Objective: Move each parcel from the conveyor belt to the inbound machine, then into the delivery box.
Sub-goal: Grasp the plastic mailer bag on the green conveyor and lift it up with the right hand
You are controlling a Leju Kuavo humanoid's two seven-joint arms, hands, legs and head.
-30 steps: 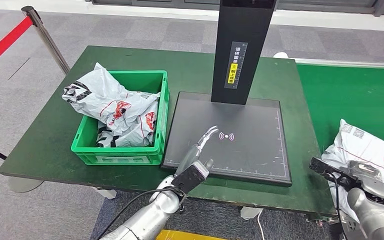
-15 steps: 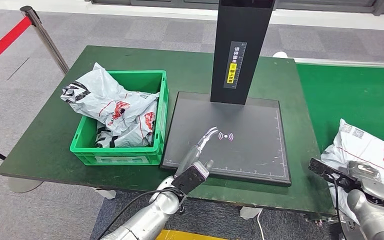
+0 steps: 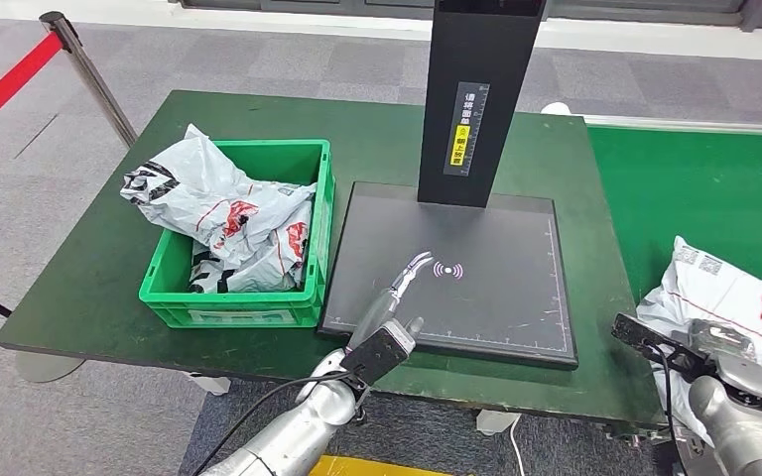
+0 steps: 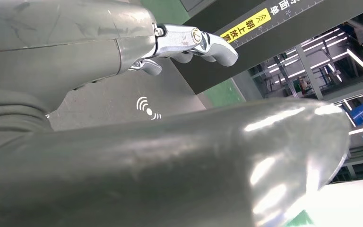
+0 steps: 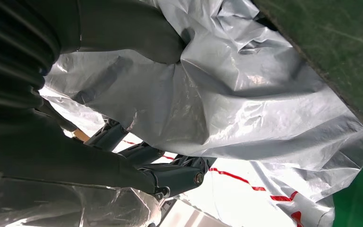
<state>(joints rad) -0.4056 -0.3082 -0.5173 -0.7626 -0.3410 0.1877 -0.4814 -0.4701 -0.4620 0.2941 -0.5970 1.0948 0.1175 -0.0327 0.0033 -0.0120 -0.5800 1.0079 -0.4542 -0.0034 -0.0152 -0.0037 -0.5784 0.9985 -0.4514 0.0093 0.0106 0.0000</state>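
Observation:
A white plastic parcel [image 3: 734,293] with red print lies on the green conveyor belt [image 3: 695,188] at the right. My right hand [image 3: 719,347] is on its near end. In the right wrist view the thumb and dark fingers [image 5: 170,172] close into the crumpled parcel film [image 5: 246,104]. The inbound machine is a dark flat plate [image 3: 476,258] with a black column [image 3: 471,99] behind it. My left hand [image 3: 397,297] hovers over the plate's near edge, fingers [image 4: 189,45] stretched out, holding nothing. A green delivery box [image 3: 228,307] to the left holds several parcels [image 3: 218,208].
The machine and box stand on a dark green table [image 3: 89,288]. A metal stanchion [image 3: 89,79] with a red belt [image 3: 0,89] stands at the far left on the grey carpet. The conveyor runs along the table's right side.

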